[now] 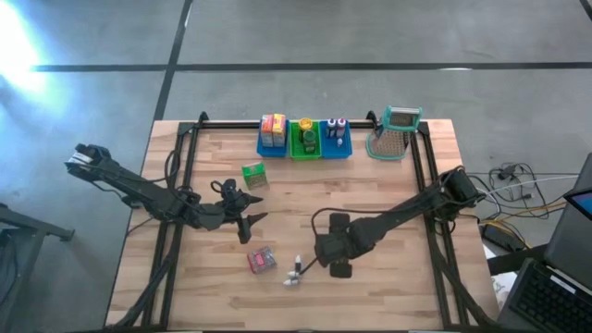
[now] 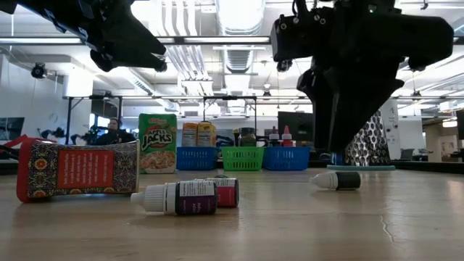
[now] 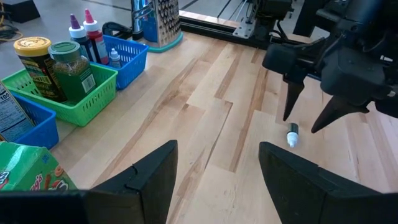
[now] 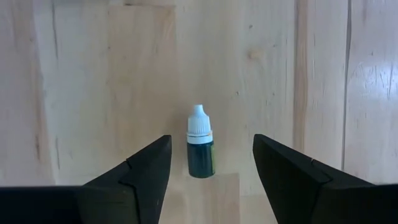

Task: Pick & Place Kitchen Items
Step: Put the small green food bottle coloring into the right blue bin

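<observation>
Now poising the right gripper [image 4: 211, 140] straight over a small dark-green dropper bottle [image 4: 201, 142] with a white cap, fingers standing apart and framing it on both sides, touching neither flank. Lying flat on the bare wood, a little right of the table's [image 1: 416, 277] middle and toward its front edge, and showing directly beneath the dark fingertips in the low view as well. Aiming down from above, judging by the pose, so that the jaws can drop around the narrow body instead of sliding in from the side.

Waiting with the left gripper [image 1: 252, 211] near the table's centre, fingers likewise spread and holding nothing, keeping clear of the working arm.

Leaving more goods loose toward the front edge: a purple-labelled dropper bottle [image 2: 178, 197] with a red-labelled one [image 2: 228, 191] just behind it, and a pink-red packet [image 2: 78, 170] beside them. Standing upright farther back, a green Apple Jacks box [image 2: 157, 143].

Lining the back edge with a blue bin [image 1: 272, 141] holding yellow-red boxes, a green bin [image 1: 304, 149] with jars, and a second blue bin [image 1: 336, 145] with dropper bottles upright, probably the destination for this one. Parking a metal grater [image 1: 393, 139] at the back right corner.

Calling next, most likely, for lowering and closing on the bottle's middle; risking a roll, given its round body.
</observation>
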`<action>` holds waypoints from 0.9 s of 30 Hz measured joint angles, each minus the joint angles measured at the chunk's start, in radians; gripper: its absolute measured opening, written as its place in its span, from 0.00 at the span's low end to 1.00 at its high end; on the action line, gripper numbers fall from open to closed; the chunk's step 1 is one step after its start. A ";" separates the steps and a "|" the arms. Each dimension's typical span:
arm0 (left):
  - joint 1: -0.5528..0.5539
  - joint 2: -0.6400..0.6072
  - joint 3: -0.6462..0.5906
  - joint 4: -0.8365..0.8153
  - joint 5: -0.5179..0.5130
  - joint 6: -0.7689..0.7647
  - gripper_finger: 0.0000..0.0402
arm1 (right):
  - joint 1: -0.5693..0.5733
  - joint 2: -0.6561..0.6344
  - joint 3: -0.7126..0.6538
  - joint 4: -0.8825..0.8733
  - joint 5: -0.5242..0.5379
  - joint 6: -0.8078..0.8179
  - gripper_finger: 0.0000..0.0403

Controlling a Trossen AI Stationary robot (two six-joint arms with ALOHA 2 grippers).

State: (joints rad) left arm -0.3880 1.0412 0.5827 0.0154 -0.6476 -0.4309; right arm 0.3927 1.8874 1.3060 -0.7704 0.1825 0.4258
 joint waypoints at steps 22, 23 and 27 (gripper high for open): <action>0.000 0.000 0.000 0.000 0.000 -0.008 0.58 | -0.001 0.074 -0.066 0.149 -0.027 -0.065 0.53; 0.000 0.000 0.000 0.000 0.000 -0.008 0.58 | -0.001 0.083 -0.060 0.145 -0.029 -0.072 0.53; 0.000 0.000 -0.003 0.003 0.000 -0.009 0.58 | -0.001 0.102 -0.039 0.124 -0.030 -0.084 0.53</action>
State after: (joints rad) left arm -0.3882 1.0416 0.5800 0.0180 -0.6472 -0.4400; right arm 0.3916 1.9895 1.2673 -0.6465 0.1524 0.3420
